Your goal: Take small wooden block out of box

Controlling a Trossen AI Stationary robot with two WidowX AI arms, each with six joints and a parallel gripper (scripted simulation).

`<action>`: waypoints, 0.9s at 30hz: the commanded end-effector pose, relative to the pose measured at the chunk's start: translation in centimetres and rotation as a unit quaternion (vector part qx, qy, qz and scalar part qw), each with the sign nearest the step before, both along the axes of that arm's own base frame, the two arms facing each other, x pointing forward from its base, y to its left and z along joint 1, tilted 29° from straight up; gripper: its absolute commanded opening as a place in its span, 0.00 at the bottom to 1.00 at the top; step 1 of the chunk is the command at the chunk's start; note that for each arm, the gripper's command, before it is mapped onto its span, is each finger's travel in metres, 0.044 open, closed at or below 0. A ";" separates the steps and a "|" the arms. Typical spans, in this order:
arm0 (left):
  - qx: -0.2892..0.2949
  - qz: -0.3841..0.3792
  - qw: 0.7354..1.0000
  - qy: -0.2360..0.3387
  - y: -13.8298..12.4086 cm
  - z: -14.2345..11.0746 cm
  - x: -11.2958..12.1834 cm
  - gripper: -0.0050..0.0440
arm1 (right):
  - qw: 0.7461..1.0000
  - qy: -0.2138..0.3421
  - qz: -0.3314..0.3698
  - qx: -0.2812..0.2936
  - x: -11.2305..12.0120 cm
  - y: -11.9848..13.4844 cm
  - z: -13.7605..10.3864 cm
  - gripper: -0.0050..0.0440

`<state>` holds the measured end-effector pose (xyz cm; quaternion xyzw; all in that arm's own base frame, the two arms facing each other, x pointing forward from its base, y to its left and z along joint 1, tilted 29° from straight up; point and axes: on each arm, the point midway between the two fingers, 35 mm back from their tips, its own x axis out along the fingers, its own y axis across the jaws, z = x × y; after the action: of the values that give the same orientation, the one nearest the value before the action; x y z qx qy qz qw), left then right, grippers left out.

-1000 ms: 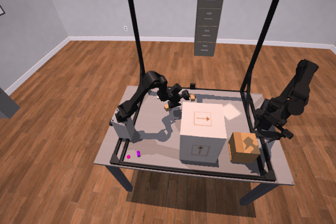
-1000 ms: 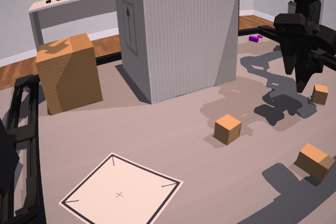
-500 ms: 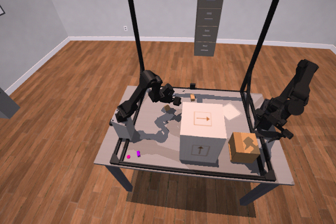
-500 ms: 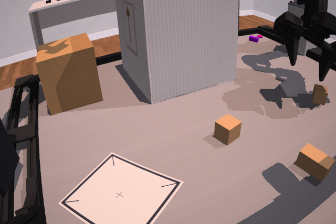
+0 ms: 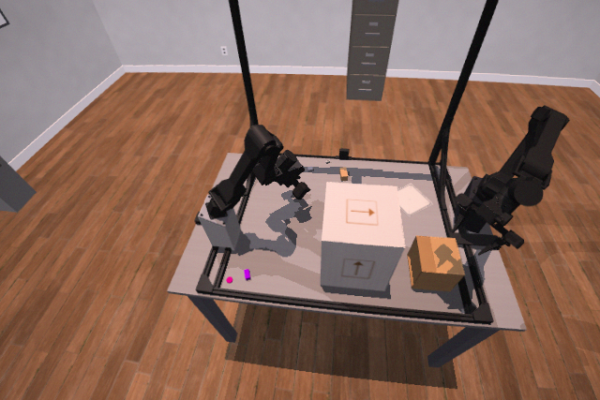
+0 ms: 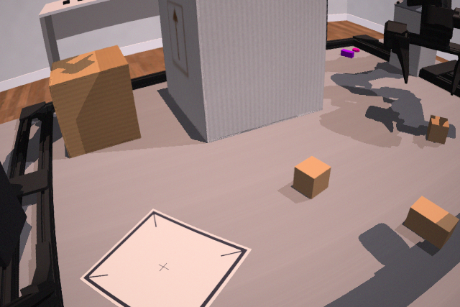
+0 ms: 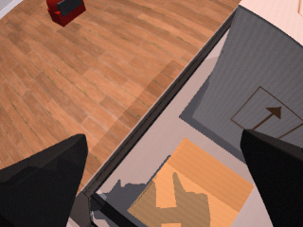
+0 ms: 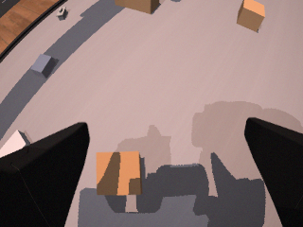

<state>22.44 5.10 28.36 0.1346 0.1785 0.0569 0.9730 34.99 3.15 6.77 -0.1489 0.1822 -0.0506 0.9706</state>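
Observation:
The tall white box [image 5: 361, 235] [image 6: 256, 55] [image 7: 256, 61] stands mid-table. I cannot see its open side. A small wooden block [image 6: 311, 176] [image 8: 251, 14] lies on the table outside the box, near its back corner and untouched. The marked square [image 6: 185, 255] [image 5: 412, 199] lies bare beside the box. My right gripper [image 5: 300, 188] [image 6: 429, 77] [image 8: 169, 129] is open and empty. It hangs above a tiny marked carton [image 6: 437, 129] [image 8: 118, 172], well away from the block. My left gripper [image 5: 503, 241] [image 7: 167, 141] is open and empty at the table's edge.
A brown carton [image 5: 436, 262] [image 6: 93, 99] [image 7: 199, 189] stands next to the white box, under the left gripper. Another tan block [image 6: 430, 221] [image 5: 344, 172] lies near the back rail. A purple piece [image 5: 247, 274] [image 6: 347, 53] and a pink one [image 5: 229, 279] lie at the front corner.

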 end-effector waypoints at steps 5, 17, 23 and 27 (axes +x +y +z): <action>-0.013 -0.003 1.000 0.008 -0.2 -0.1 0.5 0.92 | 1.000 -0.006 -0.006 0.015 -0.3 0.0 0.2 0.92; -0.155 -0.021 0.987 0.025 -4.8 2.2 6.7 0.92 | 1.000 -0.006 -0.006 0.015 -0.3 0.0 0.2 0.92; -0.222 -0.074 0.972 0.031 -11.5 3.9 10.7 0.92 | 1.000 -0.006 -0.006 0.015 -0.3 0.0 0.2 0.92; -0.208 -0.141 0.966 0.065 -18.0 2.8 12.8 0.92 | 1.000 -0.006 -0.006 0.015 -0.3 0.0 0.2 0.92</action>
<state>32.55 -7.85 31.45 -0.0510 0.2116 -0.0889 0.9720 34.71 3.22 6.85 -0.1351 0.1794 -0.0536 0.9730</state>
